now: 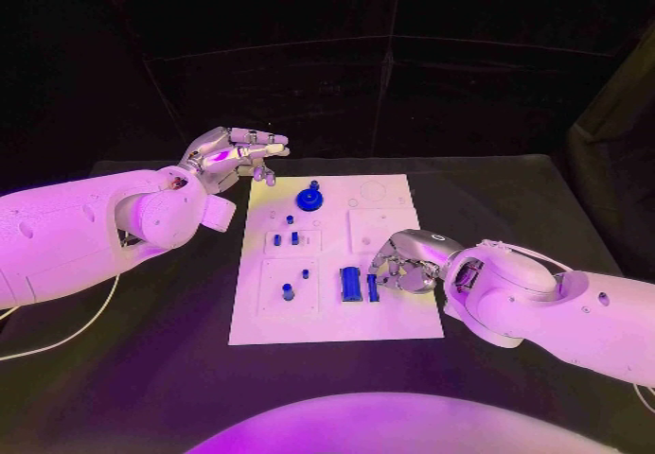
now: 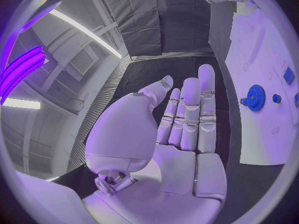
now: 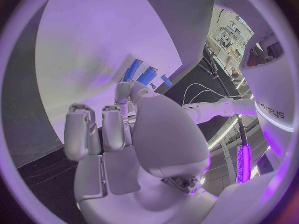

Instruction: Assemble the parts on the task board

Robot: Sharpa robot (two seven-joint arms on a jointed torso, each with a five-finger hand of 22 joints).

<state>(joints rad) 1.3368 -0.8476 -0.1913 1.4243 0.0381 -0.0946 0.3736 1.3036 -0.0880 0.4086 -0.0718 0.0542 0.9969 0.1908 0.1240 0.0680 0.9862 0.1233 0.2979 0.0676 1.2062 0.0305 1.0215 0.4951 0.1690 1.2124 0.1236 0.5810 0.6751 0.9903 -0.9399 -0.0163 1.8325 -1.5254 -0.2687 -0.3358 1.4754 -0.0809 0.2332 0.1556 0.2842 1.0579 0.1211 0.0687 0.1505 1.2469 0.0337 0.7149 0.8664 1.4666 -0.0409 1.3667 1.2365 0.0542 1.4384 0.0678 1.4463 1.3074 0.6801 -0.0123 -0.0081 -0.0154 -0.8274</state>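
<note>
The white task board (image 1: 396, 317) lies in the middle of the table. A blue gear (image 1: 309, 199) stands at its far end, also seen from the left wrist (image 2: 254, 97). Small blue pegs (image 1: 284, 238) and another blue piece (image 1: 288, 291) sit on its left half. Two blue cylinders (image 1: 352, 284) lie near the middle. My right hand (image 1: 405, 262) is low over the board just right of them, fingers curled, its fingertips (image 3: 124, 90) right at the cylinders (image 3: 146, 75); whether they pinch one is hidden. My left hand (image 1: 235, 151) is raised off the board's far left corner, its fingers (image 2: 187, 114) straight, holding nothing.
Black table (image 1: 164, 378) surrounds the board on all sides. A white cable (image 1: 68, 336) trails on the table under my left arm. Dark curtains close off the back.
</note>
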